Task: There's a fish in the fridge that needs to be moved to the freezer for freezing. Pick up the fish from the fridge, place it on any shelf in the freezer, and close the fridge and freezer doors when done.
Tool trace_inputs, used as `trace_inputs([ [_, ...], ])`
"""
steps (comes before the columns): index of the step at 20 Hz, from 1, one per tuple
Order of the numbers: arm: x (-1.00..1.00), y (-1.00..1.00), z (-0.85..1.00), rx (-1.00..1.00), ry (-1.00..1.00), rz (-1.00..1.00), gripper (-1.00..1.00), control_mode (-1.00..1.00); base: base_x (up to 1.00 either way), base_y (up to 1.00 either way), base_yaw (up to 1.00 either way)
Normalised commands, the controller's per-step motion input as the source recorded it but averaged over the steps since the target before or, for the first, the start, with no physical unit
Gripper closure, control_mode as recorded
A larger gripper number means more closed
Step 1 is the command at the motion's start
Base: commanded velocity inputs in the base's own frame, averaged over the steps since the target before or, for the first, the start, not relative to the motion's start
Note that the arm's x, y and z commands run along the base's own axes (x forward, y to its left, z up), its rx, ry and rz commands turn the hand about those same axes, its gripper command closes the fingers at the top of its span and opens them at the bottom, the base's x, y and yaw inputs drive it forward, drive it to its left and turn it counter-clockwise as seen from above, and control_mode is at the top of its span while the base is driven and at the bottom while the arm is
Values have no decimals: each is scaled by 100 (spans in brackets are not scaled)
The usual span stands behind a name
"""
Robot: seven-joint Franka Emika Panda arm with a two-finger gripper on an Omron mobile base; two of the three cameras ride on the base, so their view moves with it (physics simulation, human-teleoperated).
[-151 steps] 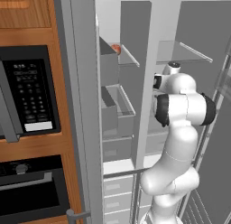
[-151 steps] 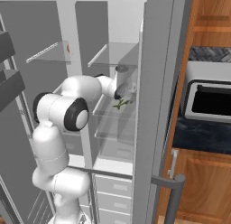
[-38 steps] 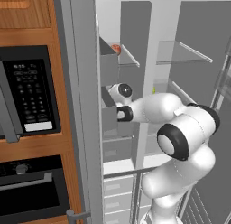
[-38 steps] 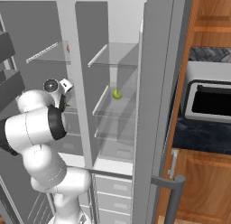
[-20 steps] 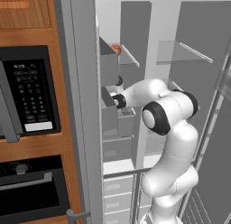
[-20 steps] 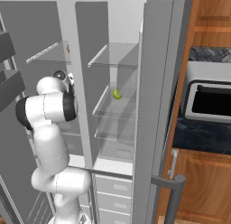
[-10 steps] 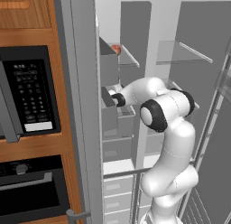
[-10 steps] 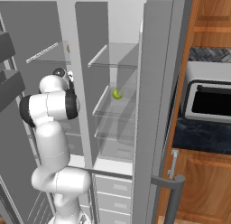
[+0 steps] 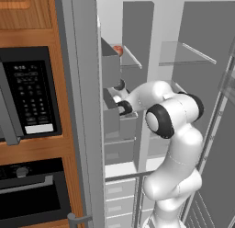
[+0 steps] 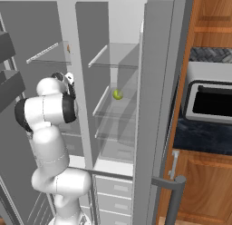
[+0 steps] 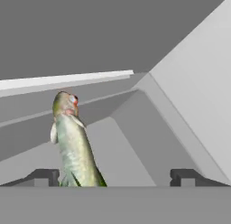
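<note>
Hand view: jaws wide, fish [image 11: 74, 142] freed between tips, lying on freezer [image 9: 120, 126] shelf; doors not yet closed.

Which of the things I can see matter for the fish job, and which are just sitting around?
For the job:
fish
freezer
fridge
gripper, fingers apart

Just lying about:
green ball on a fridge shelf
reddish item on the top freezer shelf
microwave
</note>
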Motion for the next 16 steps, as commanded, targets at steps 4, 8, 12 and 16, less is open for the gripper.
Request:
trace_inputs([
  [4,-60,0,0,0,-7,0,-100,-100,0,0,0],
  [8,-37,0,3,0,0,0,-100,-100,0,0,0],
  [12,-42,0,17,0,0,0,-100,-100,0,0,0],
  [16,-63,-1,28,0,0,0,-100,-100,0,0,0],
])
